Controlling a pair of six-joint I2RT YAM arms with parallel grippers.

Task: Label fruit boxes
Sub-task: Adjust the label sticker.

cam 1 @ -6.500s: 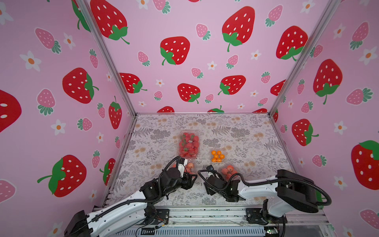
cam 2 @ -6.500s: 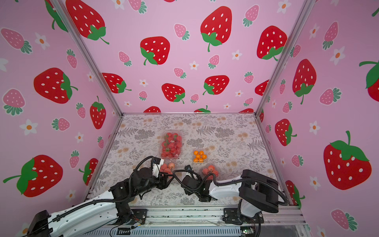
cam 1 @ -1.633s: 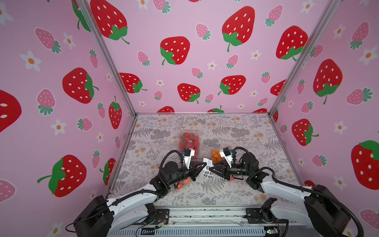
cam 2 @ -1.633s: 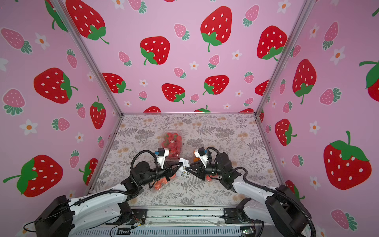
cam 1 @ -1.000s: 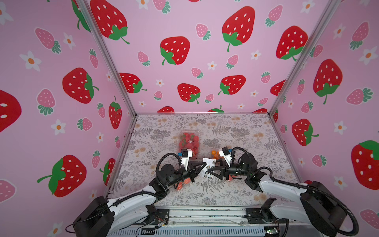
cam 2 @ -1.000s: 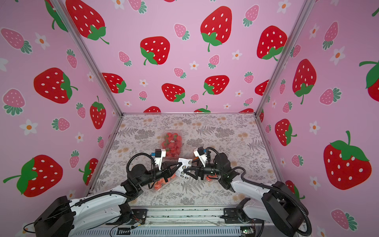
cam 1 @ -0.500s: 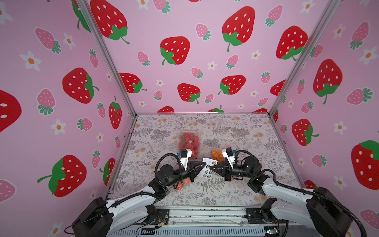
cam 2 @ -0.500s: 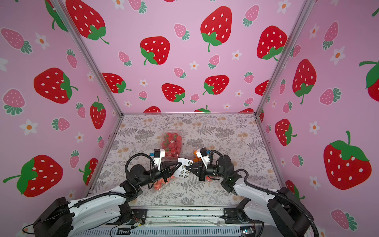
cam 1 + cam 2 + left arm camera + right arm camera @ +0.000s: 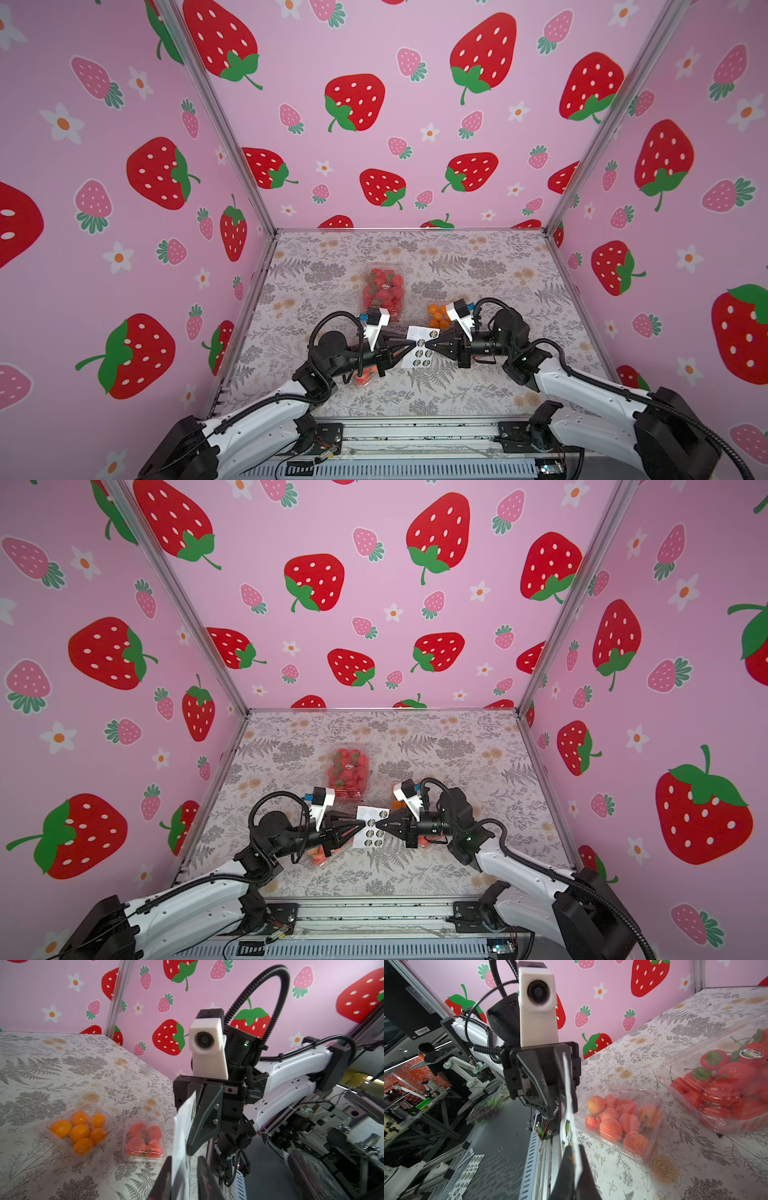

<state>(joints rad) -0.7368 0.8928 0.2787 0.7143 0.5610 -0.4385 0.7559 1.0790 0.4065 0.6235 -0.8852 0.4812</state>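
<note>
Right gripper clenched on the white sticker sheet, held off the table between the arms. Left gripper at its opposite edge, jaws apparently just parted. Behind them are the strawberry punnet and orange punnet. Large peach-pink punnet beneath the left arm, small peach-pink punnet beneath the right.

Since the earliest views, the left gripper and the right gripper rose and met above the front-middle of the table, with the sticker sheet between them. Over the last second, the right gripper clamped onto the sheet's edge, while the left gripper's jaws parted slightly around the opposite edge.
</note>
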